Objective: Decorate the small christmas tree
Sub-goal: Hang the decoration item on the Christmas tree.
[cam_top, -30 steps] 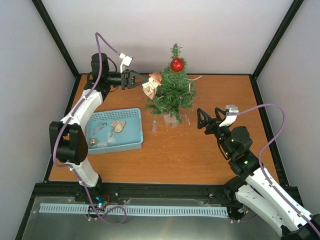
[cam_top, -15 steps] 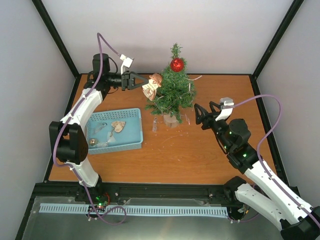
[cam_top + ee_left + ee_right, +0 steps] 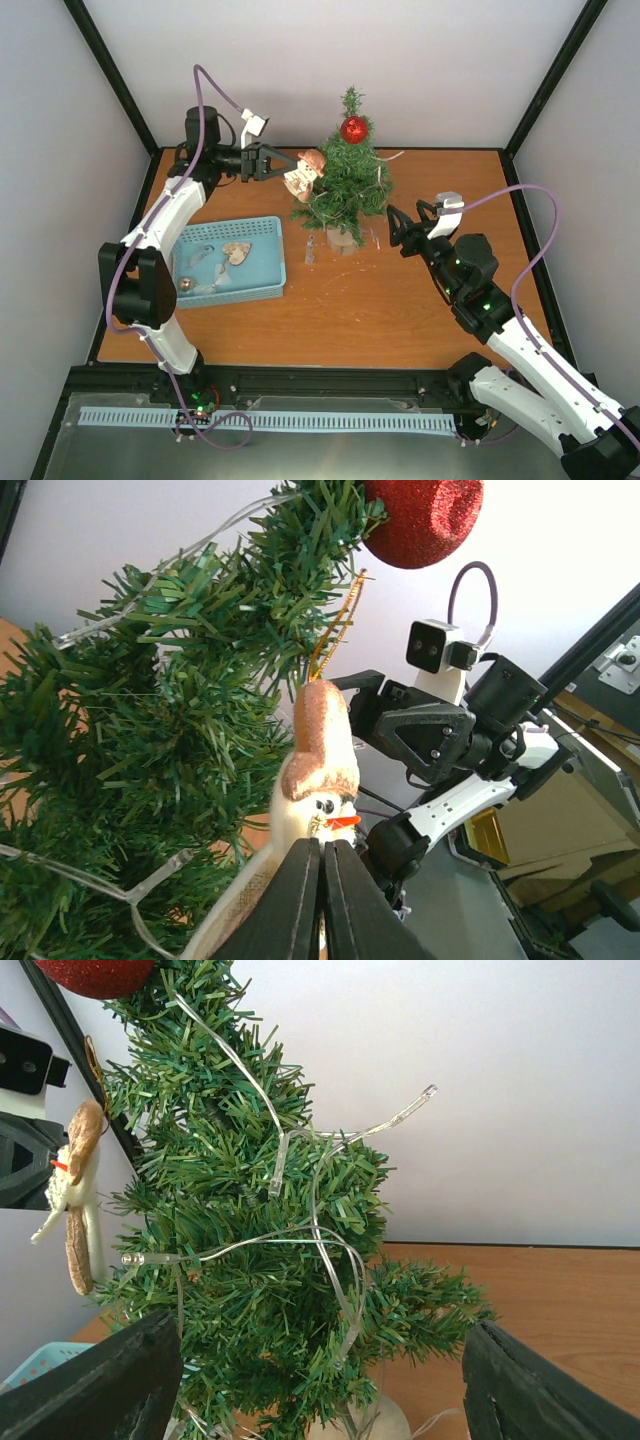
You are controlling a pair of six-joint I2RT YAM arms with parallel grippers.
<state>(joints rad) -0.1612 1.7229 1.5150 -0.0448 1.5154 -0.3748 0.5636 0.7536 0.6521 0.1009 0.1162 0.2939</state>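
The small christmas tree (image 3: 345, 185) stands at the back middle of the table on a pale round base (image 3: 385, 1422). A red ball (image 3: 354, 129) hangs near its top, and a clear light string (image 3: 320, 1210) winds through its branches. My left gripper (image 3: 284, 164) is at the tree's left side, shut on a snowman ornament (image 3: 303, 172) with a brown hat (image 3: 318, 750). The snowman's gold loop (image 3: 335, 635) reaches up into the needles. My right gripper (image 3: 405, 226) is open just right of the tree. In the right wrist view its fingers (image 3: 120, 1380) frame the lower branches without touching them.
A blue basket (image 3: 270, 262) lies left of the tree with a heart ornament (image 3: 237, 252), a small bell (image 3: 185, 284) and other pieces in it. Black frame posts and white walls enclose the table. A loose end of the light string (image 3: 308, 250) trails on the wood.
The right arm has moved left toward the tree and its jaws have narrowed a little. The left gripper still holds the snowman at the tree's left side.
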